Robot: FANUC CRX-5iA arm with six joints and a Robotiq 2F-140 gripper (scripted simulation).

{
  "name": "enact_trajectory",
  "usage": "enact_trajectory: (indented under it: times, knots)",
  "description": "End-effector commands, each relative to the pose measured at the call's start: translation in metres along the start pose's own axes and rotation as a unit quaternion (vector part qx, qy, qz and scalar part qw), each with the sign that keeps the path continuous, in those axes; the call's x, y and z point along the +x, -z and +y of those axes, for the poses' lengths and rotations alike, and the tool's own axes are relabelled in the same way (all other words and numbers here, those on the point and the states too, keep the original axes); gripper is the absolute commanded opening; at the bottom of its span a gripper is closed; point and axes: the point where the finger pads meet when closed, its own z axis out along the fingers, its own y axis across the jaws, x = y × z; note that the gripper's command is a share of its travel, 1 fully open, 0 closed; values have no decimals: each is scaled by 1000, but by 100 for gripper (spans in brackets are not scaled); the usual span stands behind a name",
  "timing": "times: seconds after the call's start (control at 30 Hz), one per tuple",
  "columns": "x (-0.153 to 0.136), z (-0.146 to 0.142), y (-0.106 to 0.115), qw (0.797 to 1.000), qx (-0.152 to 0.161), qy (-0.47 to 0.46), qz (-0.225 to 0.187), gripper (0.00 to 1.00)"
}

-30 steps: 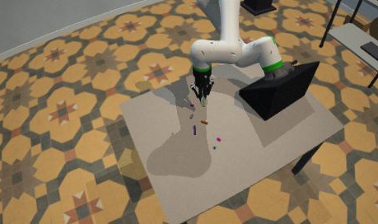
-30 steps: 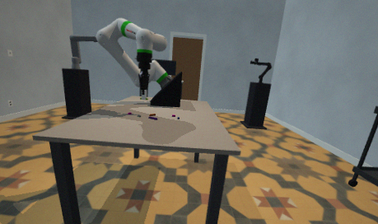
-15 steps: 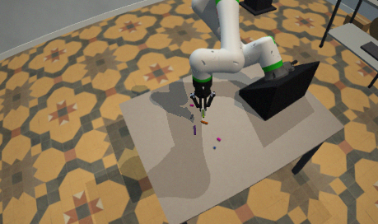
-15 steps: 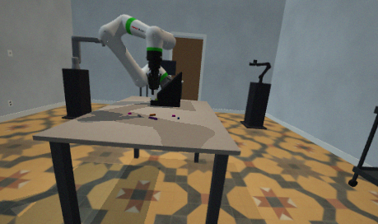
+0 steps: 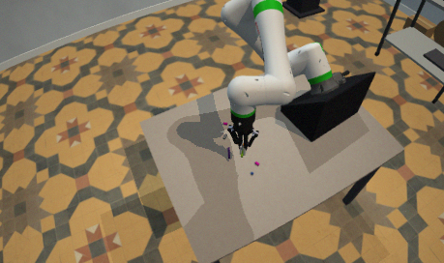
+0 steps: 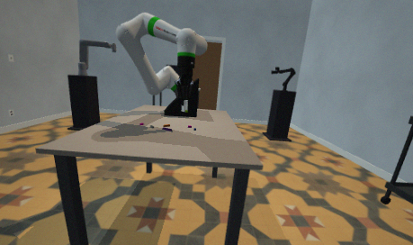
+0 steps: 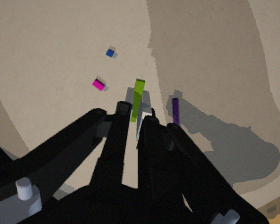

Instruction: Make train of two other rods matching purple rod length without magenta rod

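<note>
My gripper is shut on the lime rod and holds it above the table; the rod sticks out past the fingertips. In the top view the gripper hangs over the middle of the table with the lime rod at its tips. The purple rod lies flat just to the right of the fingers, and it also shows in the top view. A blue rod and a magenta rod lie further out, apart from each other.
A second magenta rod and a grey rod lie behind the gripper. An orange rod shows near the purple one in the exterior view. A black wedge-shaped box stands on the table's right rear.
</note>
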Motion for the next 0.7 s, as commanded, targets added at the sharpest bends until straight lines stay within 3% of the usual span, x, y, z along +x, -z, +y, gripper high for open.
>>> enact_trajectory:
  times: [0.0,0.2,0.67]
  knots:
    - [36,-22,-4,997,-4,-71,-5,3]
    - [66,-46,-10,991,-5,-136,-5,3]
    - [67,-47,-10,990,-5,-138,-5,3]
